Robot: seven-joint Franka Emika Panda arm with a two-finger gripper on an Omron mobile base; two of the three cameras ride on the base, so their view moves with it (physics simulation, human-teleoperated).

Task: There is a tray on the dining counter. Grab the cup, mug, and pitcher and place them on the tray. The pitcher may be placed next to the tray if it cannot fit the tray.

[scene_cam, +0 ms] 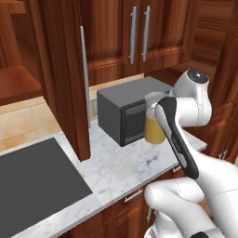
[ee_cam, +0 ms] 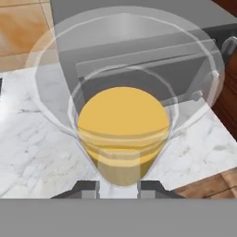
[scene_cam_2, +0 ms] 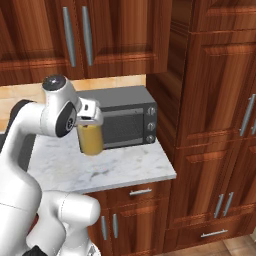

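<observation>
So the gripper (ee_cam: 118,187) has its two dark fingers (ee_cam: 87,189) closed most of the way onto the pitcher (ee_cam: 122,125), one on each side of its handle. It's clamped on it, not just brushing past. The pitcher hangs straight below the hand, mouth up, with the orange-yellow juice sitting in its lower part.

In the right base view the pitcher (scene_cam_2: 91,140) seems to be lifted a little off the marble counter (scene_cam_2: 125,167), though from that angle it's hard to be sure the bottom is clear of the stone. In the left base view the arm's black-striped forearm covers part of the pitcher (scene_cam: 153,130).

Just behind the pitcher, on the far side from the gripper, is a dark grey microwave (scene_cam_2: 127,120) with its door facing the hand, close enough that the glass overlaps it in the hand view. Wood wall cabinets (scene_cam_2: 75,35) hang above. Off to the gripper's left there's a black cooktop (scene_cam: 32,179) set in the counter, and a tall wood cabinet (scene_cam_2: 215,110) stands to the right.
</observation>
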